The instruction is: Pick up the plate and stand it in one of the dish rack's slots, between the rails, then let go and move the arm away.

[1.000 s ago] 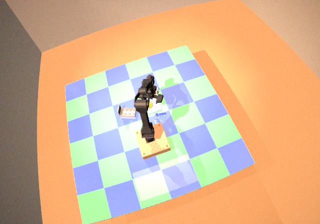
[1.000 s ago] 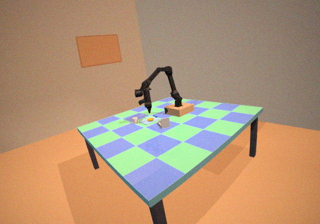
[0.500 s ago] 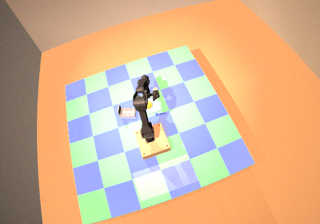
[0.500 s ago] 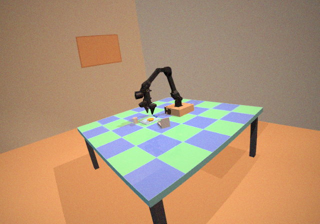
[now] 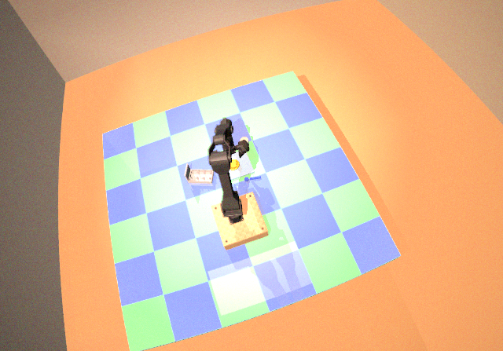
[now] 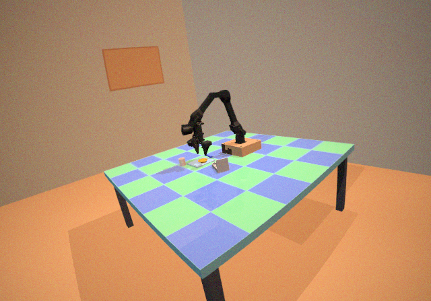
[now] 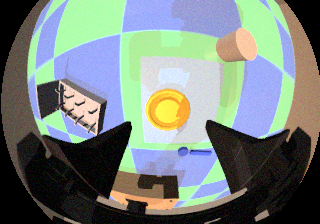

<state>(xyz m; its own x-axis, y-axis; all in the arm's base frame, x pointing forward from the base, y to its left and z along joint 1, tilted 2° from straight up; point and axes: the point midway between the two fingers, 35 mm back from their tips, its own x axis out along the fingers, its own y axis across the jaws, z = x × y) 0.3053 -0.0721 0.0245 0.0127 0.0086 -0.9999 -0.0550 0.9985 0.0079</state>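
The yellow plate [image 5: 234, 164] [image 6: 202, 160] [image 7: 168, 109] lies flat on a pale square mat [image 5: 247, 170] [image 6: 194, 164] [image 7: 205, 129]. The dish rack [image 5: 200, 176] [image 6: 221, 165] [image 7: 80, 107], a pale base with short dark pegs and a panel at one end, stands beside the mat, left of the plate in the wrist view. Its slots hold nothing that I can see. My gripper [image 6: 201, 153] [image 7: 169, 125] is open and empty, above the mat and the plate, its fingertips well apart. In the top view the arm partly covers the mat.
A pinkish cup [image 5: 244, 140] [image 6: 182, 161] [image 7: 236, 46] stands near the mat's far corner from the arm's base. A blue spoon-like utensil [image 5: 252, 178] [image 6: 209, 156] [image 7: 200, 152] lies between the mat and the wooden base block [image 5: 247, 229] [image 6: 248, 147] [image 7: 145, 198].
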